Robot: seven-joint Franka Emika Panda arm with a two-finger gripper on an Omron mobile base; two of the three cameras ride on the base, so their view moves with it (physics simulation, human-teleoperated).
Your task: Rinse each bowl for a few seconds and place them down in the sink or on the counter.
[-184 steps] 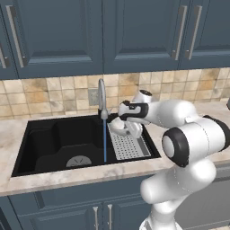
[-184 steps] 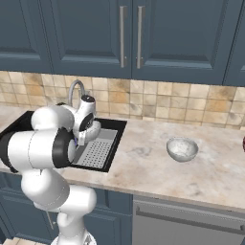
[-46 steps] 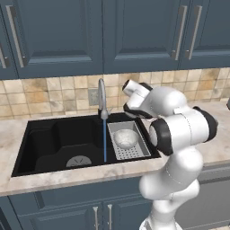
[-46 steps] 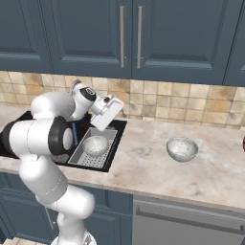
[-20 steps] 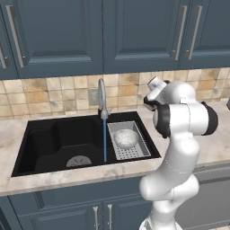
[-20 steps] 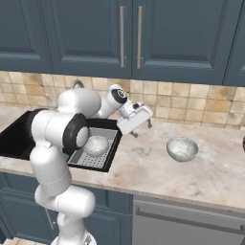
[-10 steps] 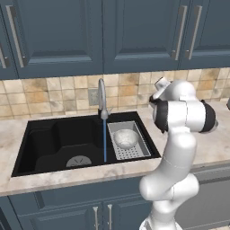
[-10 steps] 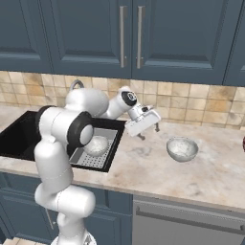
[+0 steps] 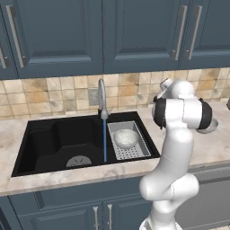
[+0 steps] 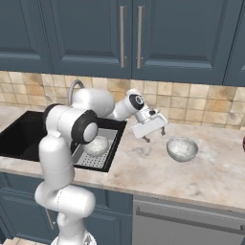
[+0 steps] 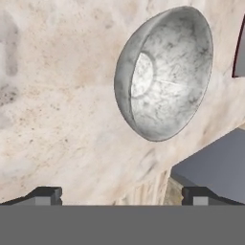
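Note:
One speckled grey-white bowl (image 9: 126, 138) (image 10: 97, 146) rests upright in the grey perforated tray (image 10: 91, 161) at the right end of the black sink (image 9: 54, 139). The other bowl (image 10: 182, 148) (image 11: 162, 72) stands upright on the beige counter (image 10: 143, 167), and its rim (image 9: 211, 126) peeks out behind the arm. My gripper (image 10: 154, 135) (image 11: 122, 196) hovers above the counter just left of this bowl, open and holding nothing. Water (image 9: 104, 141) runs from the silver faucet (image 9: 102, 96) into the sink.
A dark red object (image 10: 243, 143) sits at the counter's far right edge. The tiled wall (image 10: 201, 103) stands behind the counter, with blue cabinets above. The counter's front edge drops to a dishwasher panel (image 10: 191, 220).
The gripper, which held a bowl by the running water, has left it in the tray. It has swung right across the counter, open, to just left of the other bowl.

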